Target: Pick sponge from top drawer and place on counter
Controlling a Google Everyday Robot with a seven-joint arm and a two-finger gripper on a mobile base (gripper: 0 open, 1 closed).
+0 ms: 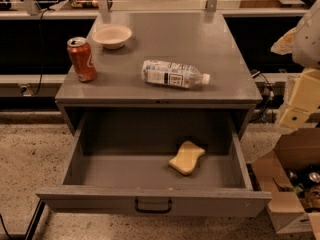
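The pale yellow sponge (187, 157) lies flat on the floor of the open top drawer (100, 164), right of its middle. The drawer is pulled far out, its front panel with a dark pull handle (152, 205) nearest the camera. The grey counter (195, 39) sits above and behind it. My gripper (299, 104) is at the right edge of the view, outside the cabinet, level with the counter's front edge and above and right of the sponge. It holds nothing that I can see.
On the counter stand a red soda can (82, 59) at front left, a white bowl (112, 36) at back left, and a plastic water bottle (173, 74) lying on its side near the front. An open cardboard box (287, 184) stands on the floor right of the drawer.
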